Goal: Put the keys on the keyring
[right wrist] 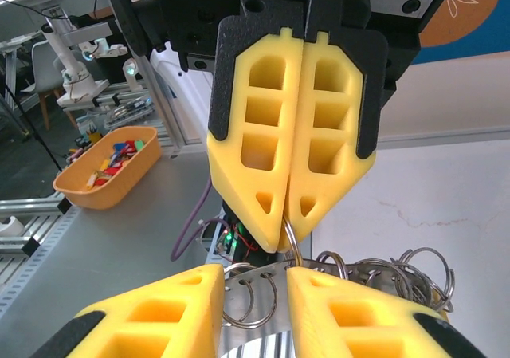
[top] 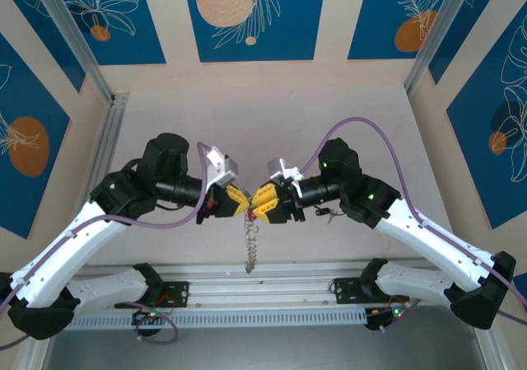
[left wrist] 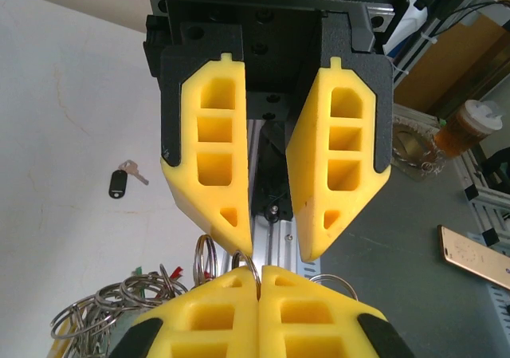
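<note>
The left hand (right wrist: 287, 242) is clenched on one loop of the keyring (right wrist: 382, 274); the rest dangles beneath both hands in a tangle too dense to sort. The right hand (left wrist: 275, 250), tip to tip with it, stands parted. A black key (left wrist: 119, 184) lies on the counter (left wrist: 64, 119) off to its side

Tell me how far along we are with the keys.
Done: no key confirmably on the keyring. In hand: left gripper shut on its wire, right gripper open beside it. Left: the black key lies loose on the table, to fetch and thread.
</note>
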You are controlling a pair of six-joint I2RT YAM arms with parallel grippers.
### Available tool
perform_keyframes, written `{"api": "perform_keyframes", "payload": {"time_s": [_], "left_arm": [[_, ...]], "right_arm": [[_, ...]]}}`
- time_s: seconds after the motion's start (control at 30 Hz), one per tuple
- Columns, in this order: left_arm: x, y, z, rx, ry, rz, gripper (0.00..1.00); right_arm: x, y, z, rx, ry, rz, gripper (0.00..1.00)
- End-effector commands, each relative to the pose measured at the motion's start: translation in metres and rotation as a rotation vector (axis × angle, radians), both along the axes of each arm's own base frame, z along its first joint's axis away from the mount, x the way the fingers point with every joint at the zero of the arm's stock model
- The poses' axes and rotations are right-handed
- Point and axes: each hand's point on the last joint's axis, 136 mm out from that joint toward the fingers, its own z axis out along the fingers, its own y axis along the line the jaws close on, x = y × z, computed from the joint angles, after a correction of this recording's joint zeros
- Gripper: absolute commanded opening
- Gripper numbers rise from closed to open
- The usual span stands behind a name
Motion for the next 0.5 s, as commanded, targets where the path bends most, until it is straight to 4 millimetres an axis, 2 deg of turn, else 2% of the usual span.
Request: {"api": "perform_keyframes", "payload": {"time_s": [0.0,0.47], "left_arm": [[-0.0145,-0.0031,0.0266,-0.066,-0.059,-0.086,0.0],[-0.0114,-0.0053,0.0268,-0.052,-0.056,-0.083,0.0]], "right_arm": [[0.011,0.0003,0.0064,0.013,0.0,-0.038,0.29],[0.0149,-0.0059,0.0065,0.022,0.004,-0.063,0.31]]}}
